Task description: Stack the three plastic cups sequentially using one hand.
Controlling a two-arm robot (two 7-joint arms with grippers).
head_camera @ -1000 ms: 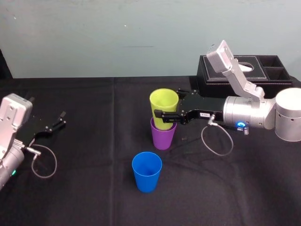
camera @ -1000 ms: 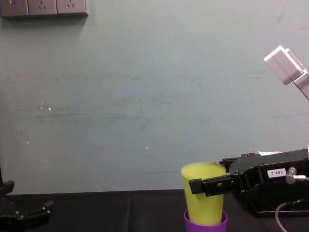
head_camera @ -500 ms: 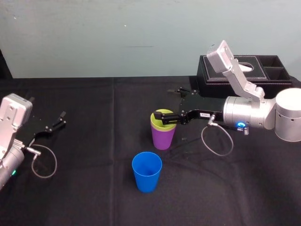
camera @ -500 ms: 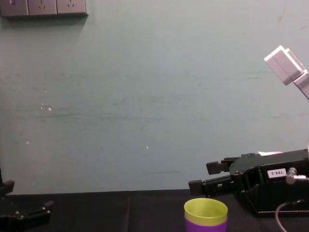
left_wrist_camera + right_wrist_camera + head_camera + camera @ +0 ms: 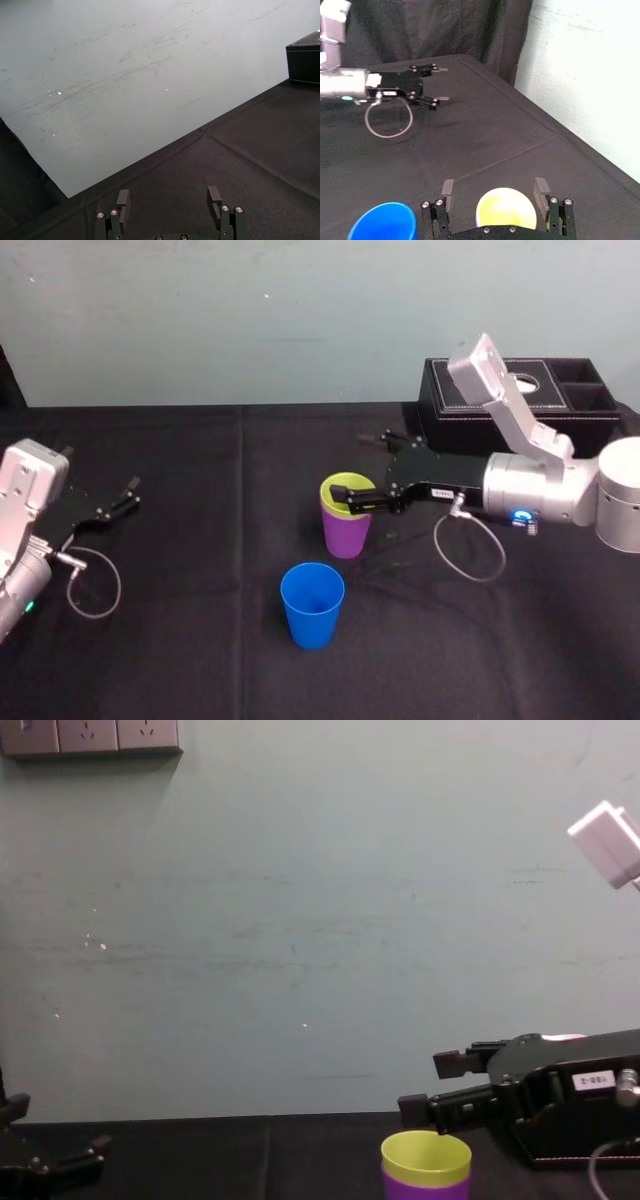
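Nested, cropped, covered

The yellow-green cup point(image 5: 348, 486) is hidden to its rim inside the purple cup point(image 5: 346, 533), whose base the chest view's lower edge cuts off; the right wrist view crops the blue cup point(image 5: 382, 223); the right arm covers part of the black tissue box point(image 5: 595, 415).

Black right end effector point(image 5: 350, 472) on a silver cylindrical wrist point(image 5: 530, 502).

1. A pale blue-green wall point(image 5: 200, 320) stands behind the surface, marked with faint scuffs and scratches.
2. A black cloth covers the surface point(image 5: 180, 660); a straight crease point(image 5: 241, 470) runs across it from the wall edge forward.
3. Grey power sockets point(image 5: 90, 735) sit high on the wall, at the chest view's upper left.
4. A dark curtain point(image 5: 420, 25) hangs beside the wall in the right wrist view.
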